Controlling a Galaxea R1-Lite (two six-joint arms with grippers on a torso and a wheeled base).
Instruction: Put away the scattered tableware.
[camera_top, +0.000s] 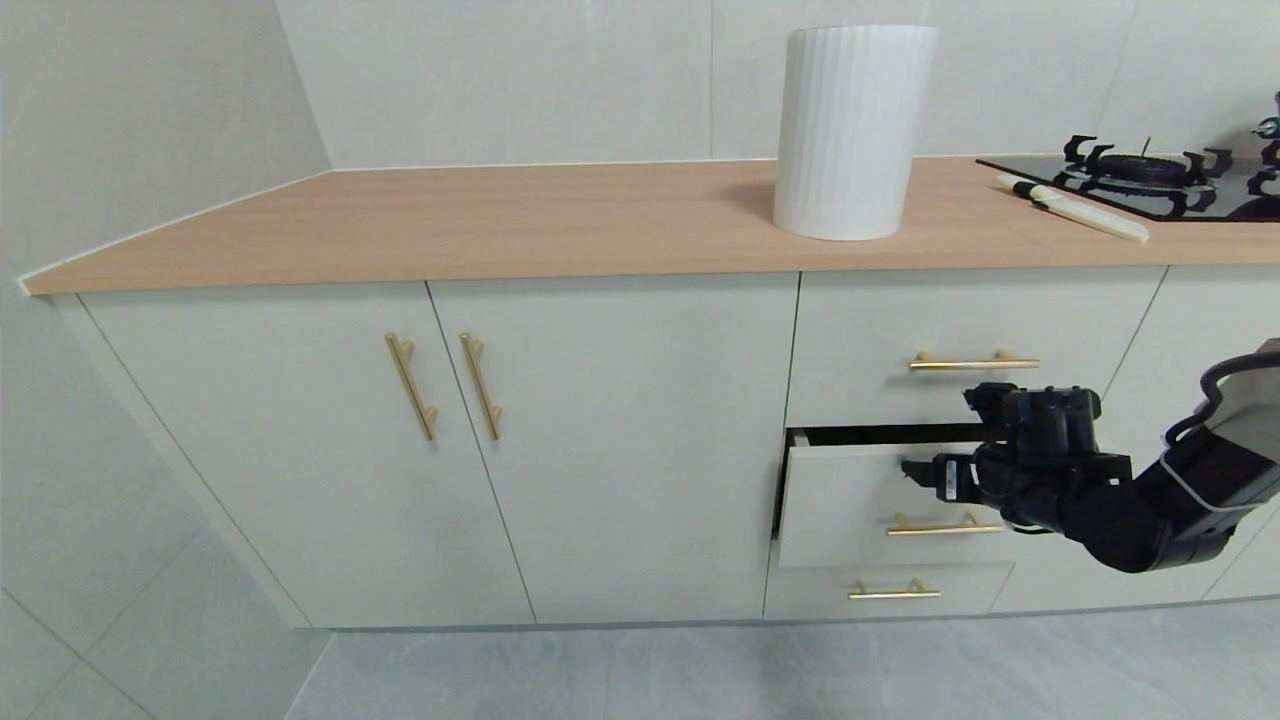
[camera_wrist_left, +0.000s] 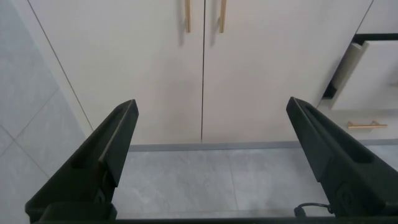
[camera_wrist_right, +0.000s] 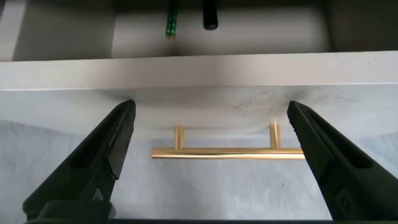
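Your right gripper (camera_top: 925, 470) hangs wide open and empty at the partly open middle drawer (camera_top: 850, 500), just above its gold handle (camera_wrist_right: 227, 152); inside lie a green stick (camera_wrist_right: 169, 22) and a black rod (camera_wrist_right: 210, 15); your left gripper (camera_wrist_left: 211, 102) — wide open, empty too — faces the cupboard doors (camera_wrist_left: 155, 74); a white knife (camera_top: 1075, 207) lies on the counter (camera_top: 500, 220) by the stove (camera_top: 1150, 180), near a tall white pot (camera_top: 850, 130).

A kitchen: wooden countertop (camera_top: 500, 225), gas hob (camera_top: 1140, 172), handled cabinets (camera_top: 300, 450), tiled wall (camera_top: 500, 80)
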